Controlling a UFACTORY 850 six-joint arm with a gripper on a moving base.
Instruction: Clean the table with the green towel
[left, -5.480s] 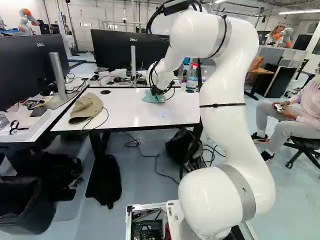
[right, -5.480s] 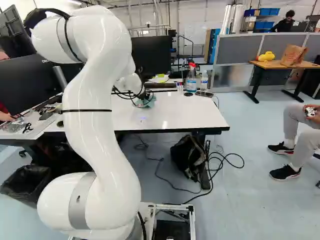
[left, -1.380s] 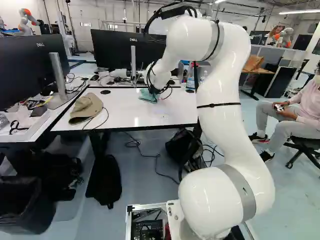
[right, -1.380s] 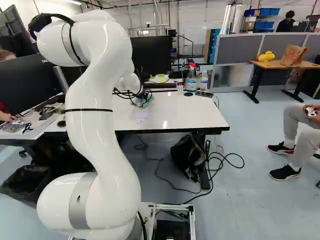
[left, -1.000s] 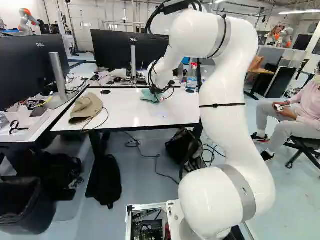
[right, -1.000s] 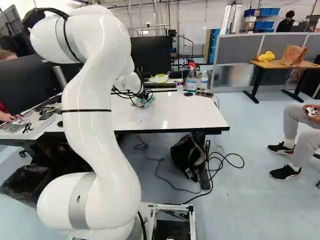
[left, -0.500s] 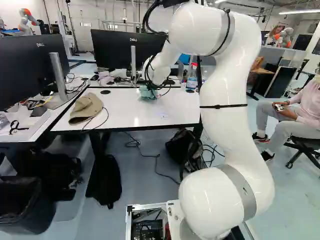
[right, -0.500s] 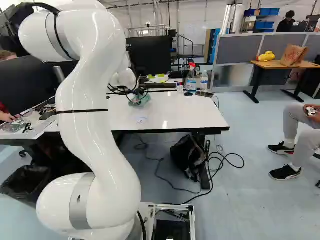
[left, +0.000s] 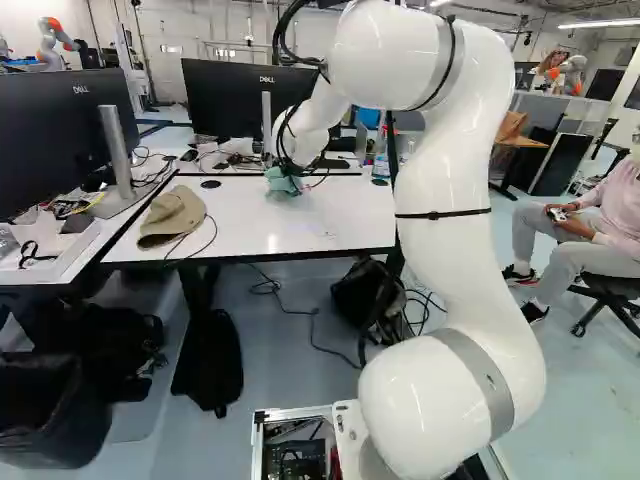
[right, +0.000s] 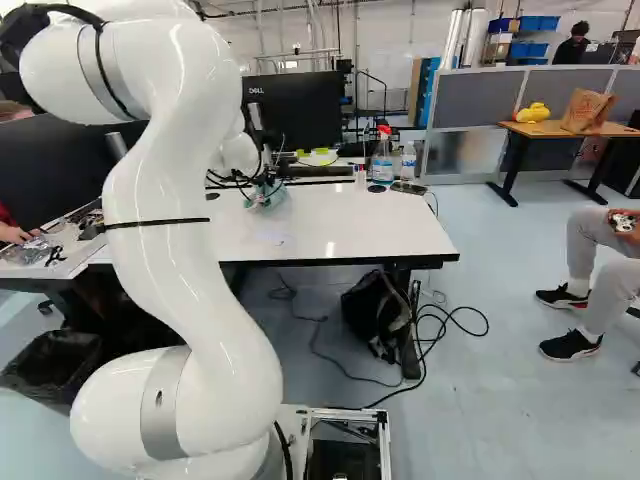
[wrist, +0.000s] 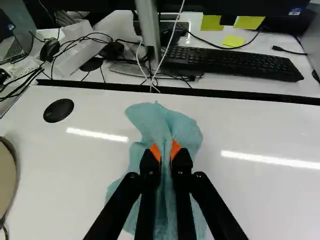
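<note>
At the table's far part in the left base view, my gripper (left: 287, 172) is mostly hidden behind the wrist and its cables. The wrist view has the gripper (wrist: 165, 152) shut on the green towel (wrist: 157, 120), a fold of it pinched between the orange pads. The cloth spreads ahead of the fingers and beneath them over the white table (wrist: 260, 135). In the right base view the towel (right: 268, 197) shows below the wrist.
A tan cap (left: 172, 217) lies on the table's left part, near a black disc (wrist: 58, 110). Beyond the far edge are a keyboard (wrist: 235, 62) and monitors. A spray bottle (right: 382, 158) stands at the back. Another robot (left: 52, 42) is far off.
The arm has swung to the left and a little away over the table, and the towel has moved along with the gripper. The base has stayed in place.
</note>
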